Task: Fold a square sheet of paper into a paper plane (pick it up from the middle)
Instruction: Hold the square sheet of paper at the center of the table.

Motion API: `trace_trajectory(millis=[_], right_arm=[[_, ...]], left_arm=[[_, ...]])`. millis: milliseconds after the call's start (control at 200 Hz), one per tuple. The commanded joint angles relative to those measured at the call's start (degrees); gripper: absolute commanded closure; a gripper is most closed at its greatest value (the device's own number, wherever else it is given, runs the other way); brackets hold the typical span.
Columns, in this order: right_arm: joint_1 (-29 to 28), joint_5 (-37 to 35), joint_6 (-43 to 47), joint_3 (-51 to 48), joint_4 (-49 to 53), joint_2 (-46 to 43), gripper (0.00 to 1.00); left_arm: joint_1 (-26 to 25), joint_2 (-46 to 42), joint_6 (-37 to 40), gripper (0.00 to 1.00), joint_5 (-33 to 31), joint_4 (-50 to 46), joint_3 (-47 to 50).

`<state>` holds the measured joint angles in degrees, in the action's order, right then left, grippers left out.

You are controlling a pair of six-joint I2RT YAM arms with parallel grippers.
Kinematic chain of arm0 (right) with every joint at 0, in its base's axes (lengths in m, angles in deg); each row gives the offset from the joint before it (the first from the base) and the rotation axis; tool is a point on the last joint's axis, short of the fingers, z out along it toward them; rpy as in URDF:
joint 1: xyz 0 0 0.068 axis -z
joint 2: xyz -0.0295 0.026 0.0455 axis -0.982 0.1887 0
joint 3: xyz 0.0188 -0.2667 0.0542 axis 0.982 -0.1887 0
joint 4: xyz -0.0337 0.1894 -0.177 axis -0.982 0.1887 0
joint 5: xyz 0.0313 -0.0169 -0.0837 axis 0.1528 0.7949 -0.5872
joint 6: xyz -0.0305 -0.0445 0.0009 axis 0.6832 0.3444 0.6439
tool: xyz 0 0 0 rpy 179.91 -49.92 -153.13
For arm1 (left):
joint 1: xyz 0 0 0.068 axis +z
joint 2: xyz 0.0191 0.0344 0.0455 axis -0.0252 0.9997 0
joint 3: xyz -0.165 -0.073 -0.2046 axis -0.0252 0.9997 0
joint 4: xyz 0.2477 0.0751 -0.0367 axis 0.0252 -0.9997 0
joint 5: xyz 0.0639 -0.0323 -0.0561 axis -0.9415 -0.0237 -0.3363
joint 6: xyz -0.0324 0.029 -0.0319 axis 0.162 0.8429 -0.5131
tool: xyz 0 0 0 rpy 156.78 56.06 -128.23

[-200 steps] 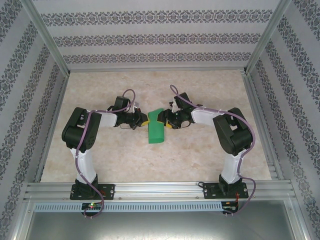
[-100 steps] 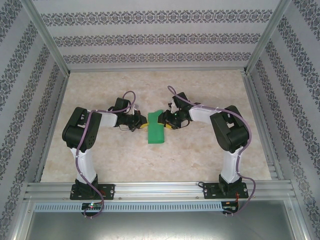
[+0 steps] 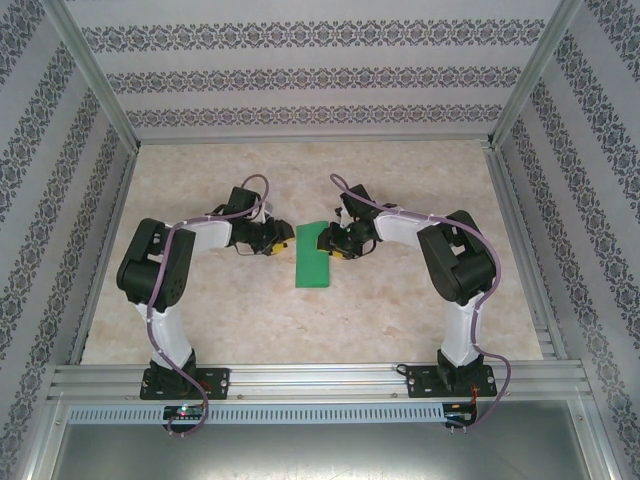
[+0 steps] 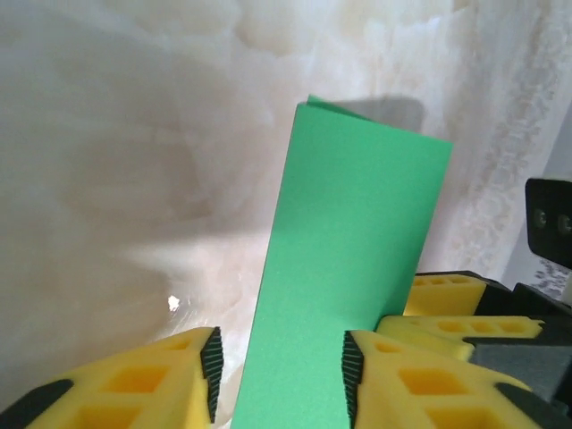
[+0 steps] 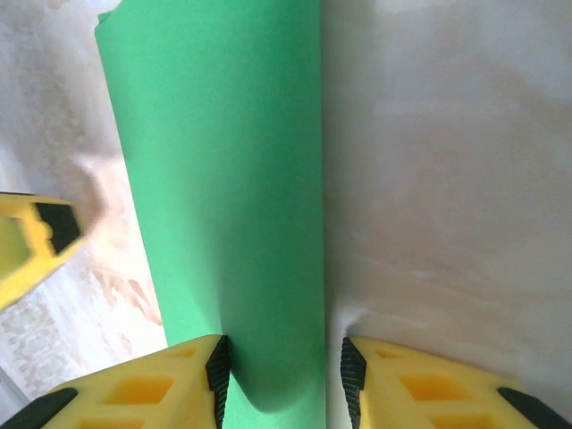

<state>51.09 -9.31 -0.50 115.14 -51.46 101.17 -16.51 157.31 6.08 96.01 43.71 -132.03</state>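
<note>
Though long and narrow, green paper [image 3: 313, 262]; plain

Top view: bright, even, diffuse light from overhead. Only faint, soft shadows on the table [image 3: 400, 310]. Sharp throughout; frame rails [image 3: 95, 90] splay outward toward the corners. Left wrist view: table washed out at top, one small glint, grey shadow behind the far edge of the sheet of paper [image 4: 349, 268]; near foreground soft. Right wrist view: paper darker in its near curl, table pale and low-contrast.
</note>
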Motion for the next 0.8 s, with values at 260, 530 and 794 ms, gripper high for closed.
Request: trace_trajectory(millis=[260, 530, 794], right_arm=[[-0.97, -11.46, 1.02, 0.62, 6.31, 4.16, 0.62], [-1.17, -13.98, 1.36, -0.17, 8.02, 6.71, 0.62], [-1.30, -15.06, -0.30, -0.53, 8.52, 9.38, 0.62]], left_arm=[[-0.50, -7.81, 1.03, 0.42, -15.71, -11.04, -0.67], [-0.61, -11.81, 0.56, 0.38, -18.93, -8.77, 3.66], [-1.60, -10.94, 0.64, 0.36, -17.96, -6.89, 4.99]])
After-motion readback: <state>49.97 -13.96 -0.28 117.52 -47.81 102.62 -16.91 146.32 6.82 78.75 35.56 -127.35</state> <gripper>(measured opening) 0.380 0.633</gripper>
